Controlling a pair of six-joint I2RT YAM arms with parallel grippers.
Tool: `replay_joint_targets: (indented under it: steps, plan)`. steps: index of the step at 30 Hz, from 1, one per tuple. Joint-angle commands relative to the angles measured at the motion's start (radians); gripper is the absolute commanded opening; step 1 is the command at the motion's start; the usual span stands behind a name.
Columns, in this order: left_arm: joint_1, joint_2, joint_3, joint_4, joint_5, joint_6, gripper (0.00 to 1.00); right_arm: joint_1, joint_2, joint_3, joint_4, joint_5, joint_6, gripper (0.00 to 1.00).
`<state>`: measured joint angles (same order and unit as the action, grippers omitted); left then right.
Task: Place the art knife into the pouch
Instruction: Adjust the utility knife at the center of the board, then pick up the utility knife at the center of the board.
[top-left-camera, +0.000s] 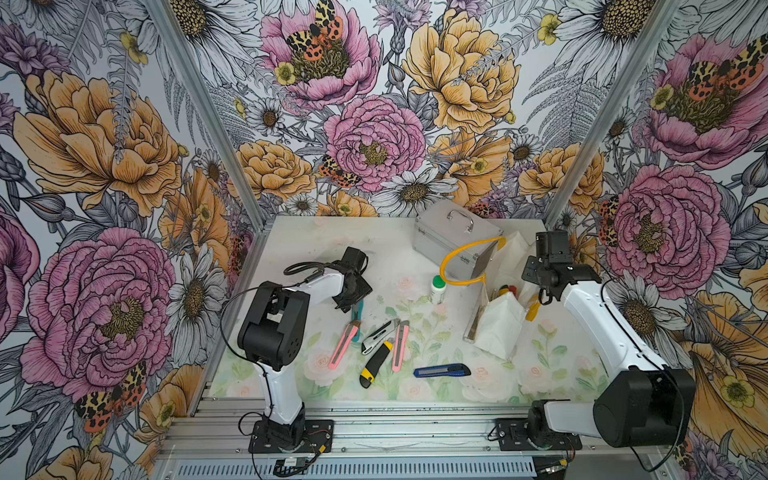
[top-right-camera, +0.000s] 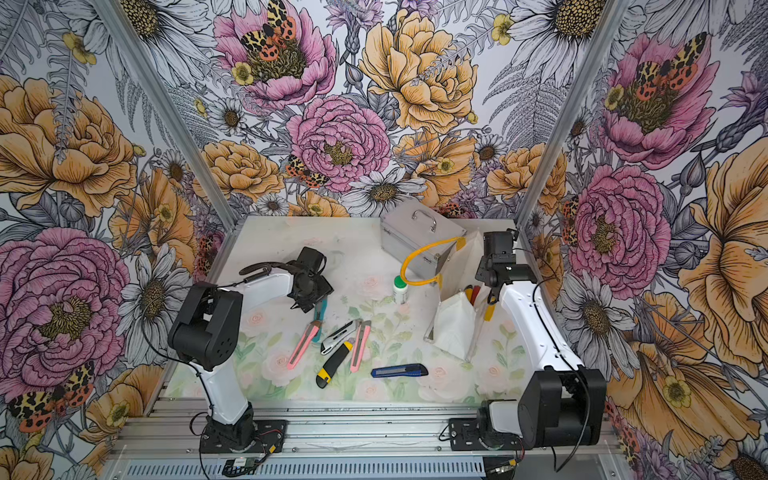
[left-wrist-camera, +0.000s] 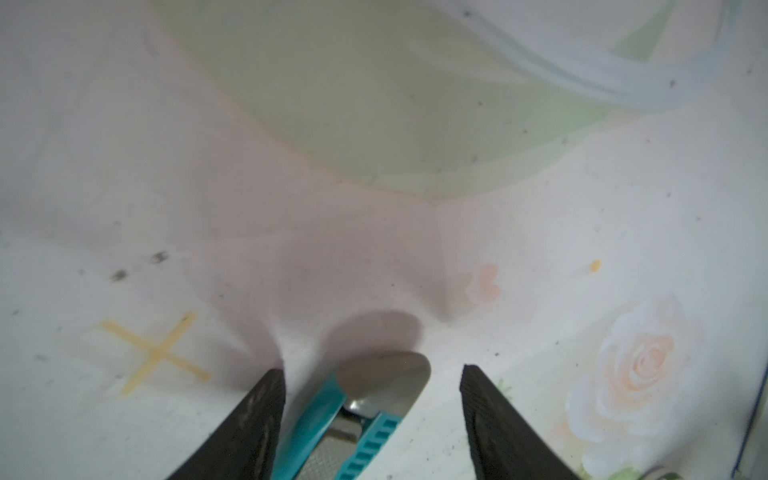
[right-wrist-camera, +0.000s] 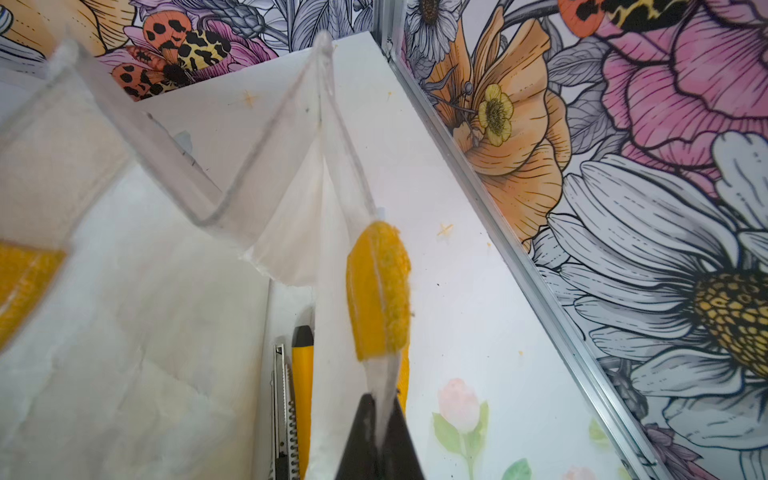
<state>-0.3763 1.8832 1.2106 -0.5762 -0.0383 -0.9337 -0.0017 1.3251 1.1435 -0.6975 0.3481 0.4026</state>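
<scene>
Straddling the teal art knife on the desk, the left hand stands open, jaws clear of both sides, the knife's long axis running lengthwise between them. The right hand pinches the pouch by its rim, well apart rightward.

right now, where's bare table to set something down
Bare: far side, between the left end effector and the silver case; near strip, between the blue knife and the front rail. Crowded: the knife cluster mid-table, around the pouch.
</scene>
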Motion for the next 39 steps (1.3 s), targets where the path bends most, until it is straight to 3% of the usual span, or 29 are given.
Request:
replay_joint_targets:
  steps: [1, 13, 17, 21, 34, 39]
  plan:
    - [-0.029, 0.049, 0.019, -0.045, -0.019, 0.107, 0.67, -0.012, -0.029, -0.002, 0.019, 0.04, -0.002, 0.0]
    - [-0.078, -0.055, -0.002, -0.092, -0.136, 0.346, 0.67, -0.013, -0.03, -0.002, 0.019, 0.022, 0.018, 0.0]
    - [-0.075, -0.105, -0.036, -0.094, -0.125, 0.416, 0.65, -0.012, -0.037, -0.005, 0.019, 0.021, 0.021, 0.0]
    - [-0.075, -0.095, -0.05, -0.092, -0.095, 0.454, 0.56, -0.012, -0.041, -0.008, 0.019, 0.02, 0.025, 0.0]
    - [-0.095, -0.004, -0.042, -0.089, -0.042, 0.513, 0.56, -0.012, -0.063, -0.026, 0.018, 0.02, 0.038, 0.0]
    - [-0.109, 0.019, -0.031, -0.089, -0.041, 0.507, 0.4, -0.012, -0.055, -0.02, 0.019, 0.015, 0.039, 0.0]
